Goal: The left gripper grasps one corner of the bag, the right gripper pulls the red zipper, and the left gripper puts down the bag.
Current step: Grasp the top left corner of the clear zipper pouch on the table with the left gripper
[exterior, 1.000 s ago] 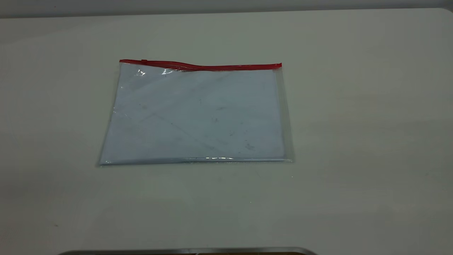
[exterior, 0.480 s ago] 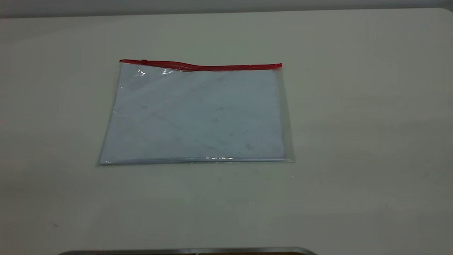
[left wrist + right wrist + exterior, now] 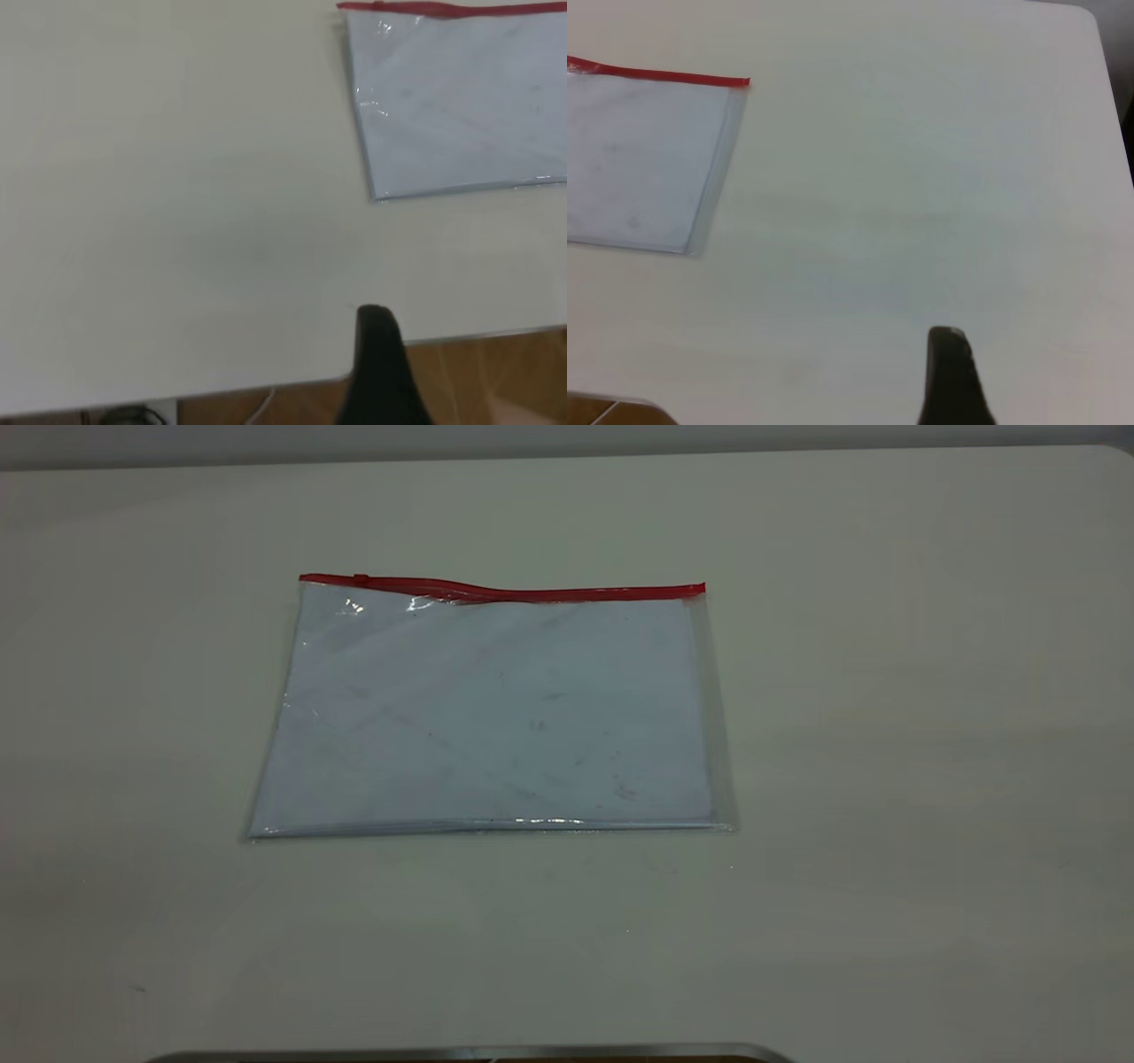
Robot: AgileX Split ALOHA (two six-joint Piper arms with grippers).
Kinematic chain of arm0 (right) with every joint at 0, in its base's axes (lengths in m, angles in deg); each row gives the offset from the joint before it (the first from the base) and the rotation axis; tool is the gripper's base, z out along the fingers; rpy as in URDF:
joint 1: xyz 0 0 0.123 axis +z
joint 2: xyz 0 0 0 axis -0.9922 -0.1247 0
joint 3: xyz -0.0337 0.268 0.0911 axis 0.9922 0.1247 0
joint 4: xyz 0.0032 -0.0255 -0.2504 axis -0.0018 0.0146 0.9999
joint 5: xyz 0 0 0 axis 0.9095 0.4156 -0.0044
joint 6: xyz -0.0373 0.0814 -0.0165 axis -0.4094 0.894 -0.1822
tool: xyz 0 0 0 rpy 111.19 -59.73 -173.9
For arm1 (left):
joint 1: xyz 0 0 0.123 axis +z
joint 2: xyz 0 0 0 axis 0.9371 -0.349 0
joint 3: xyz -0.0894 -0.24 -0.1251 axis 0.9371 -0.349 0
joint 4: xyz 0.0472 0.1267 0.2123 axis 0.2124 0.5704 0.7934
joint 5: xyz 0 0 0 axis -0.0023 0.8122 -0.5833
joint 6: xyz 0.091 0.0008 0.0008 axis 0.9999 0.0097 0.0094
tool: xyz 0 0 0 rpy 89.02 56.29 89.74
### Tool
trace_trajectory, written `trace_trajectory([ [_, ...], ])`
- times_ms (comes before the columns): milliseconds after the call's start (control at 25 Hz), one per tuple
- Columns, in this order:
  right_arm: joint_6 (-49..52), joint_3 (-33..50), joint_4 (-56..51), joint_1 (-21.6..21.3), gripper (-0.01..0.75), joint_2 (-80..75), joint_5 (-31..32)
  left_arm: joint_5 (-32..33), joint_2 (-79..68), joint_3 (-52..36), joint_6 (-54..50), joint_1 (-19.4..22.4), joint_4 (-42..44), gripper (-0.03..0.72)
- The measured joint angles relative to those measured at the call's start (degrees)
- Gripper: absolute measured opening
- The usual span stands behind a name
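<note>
The bag [image 3: 487, 708] lies flat on the white table, a clear pouch with white sheets inside. Its red zipper [image 3: 532, 592] runs along the far long edge, with the small slider tab [image 3: 361, 578] near the left corner [image 3: 303, 580]. Neither gripper shows in the exterior view. In the left wrist view the left gripper [image 3: 376, 319] is a dark tip over the table's near edge, well apart from the bag [image 3: 461, 97]. The right gripper [image 3: 948, 341] hovers over bare table, far from the bag [image 3: 642, 159] and its zipper end [image 3: 740, 81].
The white table [image 3: 886, 779] spreads wide on all sides of the bag. A metal strip [image 3: 469, 1052] lines the near edge of the exterior view. Brown floor [image 3: 496, 381] shows beyond the table edge in the left wrist view.
</note>
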State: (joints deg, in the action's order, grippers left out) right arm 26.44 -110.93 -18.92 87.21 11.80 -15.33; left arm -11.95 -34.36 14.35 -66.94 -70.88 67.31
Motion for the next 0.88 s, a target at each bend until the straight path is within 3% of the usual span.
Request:
trace_trajectory([
  [280,1.1,-5.1,-0.2,0.0,0.530,-4.0,-2.0,-5.7,-19.6,8.9,-0.2,0.0,0.0,0.590],
  [480,0.2,-10.5,-0.4,0.0,0.541,-14.8,-4.2,-12.4,-36.6,15.9,-0.2,0.0,-0.1,0.590],
  [880,0.8,-13.6,-4.7,0.0,0.580,-37.6,-10.0,-25.6,-66.9,23.2,0.4,0.0,-5.1,0.590],
])
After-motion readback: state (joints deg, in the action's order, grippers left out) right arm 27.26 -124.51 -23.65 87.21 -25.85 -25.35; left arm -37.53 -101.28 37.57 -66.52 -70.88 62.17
